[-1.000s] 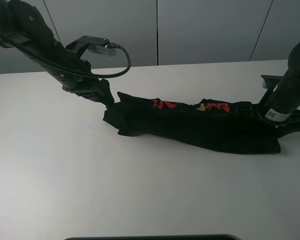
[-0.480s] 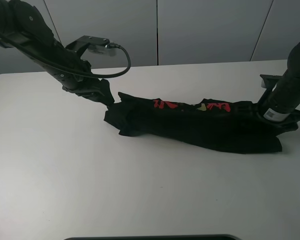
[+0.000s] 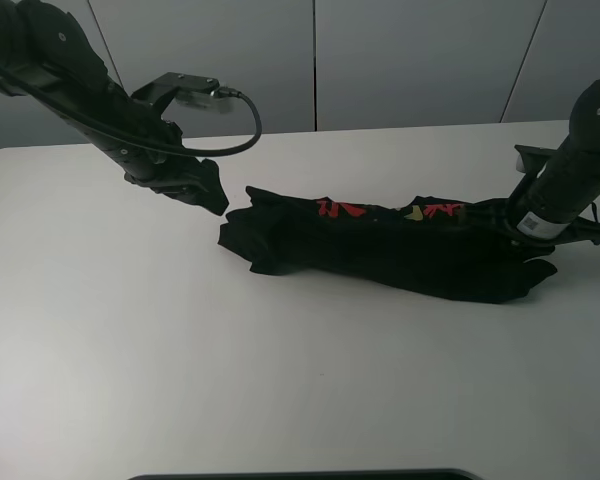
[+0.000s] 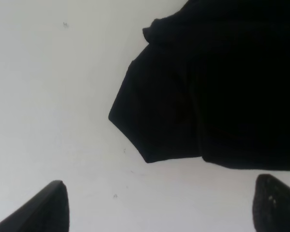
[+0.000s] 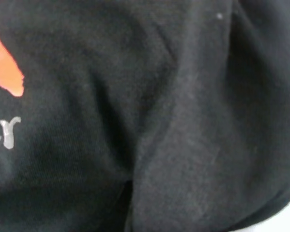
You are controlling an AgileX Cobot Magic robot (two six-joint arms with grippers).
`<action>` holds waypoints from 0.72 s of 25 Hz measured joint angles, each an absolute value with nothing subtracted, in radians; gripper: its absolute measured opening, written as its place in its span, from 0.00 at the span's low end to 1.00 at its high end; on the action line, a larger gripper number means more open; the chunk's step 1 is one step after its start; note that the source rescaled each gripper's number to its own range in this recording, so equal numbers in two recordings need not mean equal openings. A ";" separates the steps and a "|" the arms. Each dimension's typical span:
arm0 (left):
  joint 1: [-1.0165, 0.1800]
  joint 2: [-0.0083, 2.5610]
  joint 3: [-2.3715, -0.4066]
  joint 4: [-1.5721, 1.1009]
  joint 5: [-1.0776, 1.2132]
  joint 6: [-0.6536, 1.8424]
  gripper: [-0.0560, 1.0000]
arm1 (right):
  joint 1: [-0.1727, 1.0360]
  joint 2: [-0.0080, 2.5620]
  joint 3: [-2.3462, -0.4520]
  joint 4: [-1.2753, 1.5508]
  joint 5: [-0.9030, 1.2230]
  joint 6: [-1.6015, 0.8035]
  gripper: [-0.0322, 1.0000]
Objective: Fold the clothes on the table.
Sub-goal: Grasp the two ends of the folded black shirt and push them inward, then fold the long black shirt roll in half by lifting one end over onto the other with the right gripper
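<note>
The black T-shirt (image 3: 380, 245) lies bunched in a long strip across the far half of the white table (image 3: 280, 380), with red print (image 3: 342, 210) showing along its top edge. My left gripper (image 3: 218, 200) is open and empty, just off the shirt's left end. In the left wrist view (image 4: 159, 208) its fingertips (image 4: 53, 208) stand wide apart over bare table, short of the cloth (image 4: 222, 96). My right gripper (image 3: 510, 222) is buried in the shirt's right end and grips it down at the table. Black cloth (image 5: 183, 121) fills the right wrist view and hides the fingers.
The left arm's cable (image 3: 245, 130) loops above the table's far side. Grey wall panels (image 3: 410, 60) stand behind the table. A dark object's edge (image 3: 300, 474) shows at the near table edge.
The shirt has slid to the right, away from my left gripper, which now stands apart from it. The shirt's right end is now gripped by the right gripper.
</note>
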State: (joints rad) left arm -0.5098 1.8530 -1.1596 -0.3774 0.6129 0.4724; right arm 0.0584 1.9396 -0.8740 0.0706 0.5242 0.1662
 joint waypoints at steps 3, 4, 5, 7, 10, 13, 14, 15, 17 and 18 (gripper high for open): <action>-0.510 1.853 -1.160 -0.377 0.613 0.472 0.98 | 0.058 1.940 -0.874 0.071 0.524 0.165 0.14; -0.510 1.853 -1.160 -0.377 0.613 0.472 0.98 | 0.058 1.940 -0.874 0.071 0.524 0.165 0.14; -0.510 1.853 -1.160 -0.377 0.613 0.472 0.98 | 0.058 1.940 -0.874 0.071 0.524 0.165 0.14; -0.510 1.853 -1.160 -0.377 0.614 0.472 0.98 | 0.058 1.940 -0.876 0.071 0.528 0.165 0.14; -0.510 1.853 -1.160 -0.377 0.616 0.472 0.98 | 0.058 1.928 -0.876 0.062 0.532 0.165 0.14; -0.510 1.853 -1.160 -0.374 0.622 0.474 0.98 | 0.058 1.897 -0.874 0.015 0.554 0.165 0.14; -0.510 1.853 -1.160 -0.369 0.624 0.474 0.98 | 0.058 1.884 -0.874 -0.012 0.584 0.165 0.14; -0.510 1.853 -1.160 -0.367 0.626 0.474 0.98 | 0.056 1.865 -0.884 -0.038 0.628 0.165 0.14; -0.510 1.853 -1.160 -0.365 0.626 0.474 0.98 | 0.056 1.830 -0.914 -0.078 0.710 0.165 0.14; -0.510 1.853 -1.160 -0.365 0.628 0.474 0.98 | 0.056 1.803 -0.940 -0.097 0.747 0.165 0.14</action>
